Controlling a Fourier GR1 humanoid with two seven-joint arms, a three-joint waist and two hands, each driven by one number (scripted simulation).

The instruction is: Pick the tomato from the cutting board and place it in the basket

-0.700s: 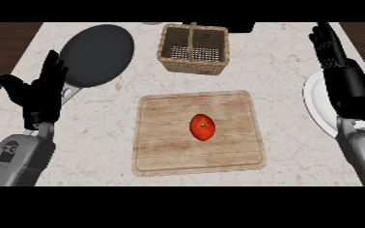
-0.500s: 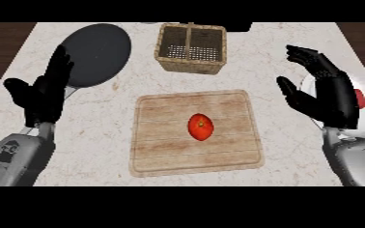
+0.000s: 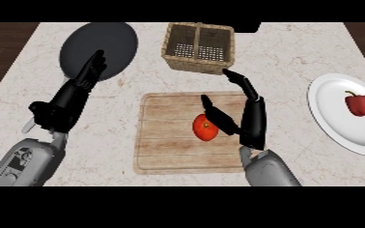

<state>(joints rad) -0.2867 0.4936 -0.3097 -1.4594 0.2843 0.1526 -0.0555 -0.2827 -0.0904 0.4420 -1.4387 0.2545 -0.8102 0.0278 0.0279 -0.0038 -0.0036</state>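
A red tomato (image 3: 204,128) lies in the middle of the wooden cutting board (image 3: 167,145). My right hand (image 3: 247,116) hovers over the board's right side, open, its thumb reaching across the tomato's right edge and its fingers pointing up toward the basket. The wicker basket (image 3: 198,48) stands beyond the board's far edge, with nothing visible in it. My left hand (image 3: 70,100) is open at the left, fingers straight, over the counter beside the board.
A black round pan (image 3: 107,46) lies at the back left, under the left hand's fingertips. A white plate (image 3: 329,107) with a red pepper (image 3: 355,103) sits at the right edge. Marble counter surrounds the board.
My right hand has swung in from the right edge to the board, ending next to the tomato. The left hand shifted slightly right and forward. The tomato has not moved.
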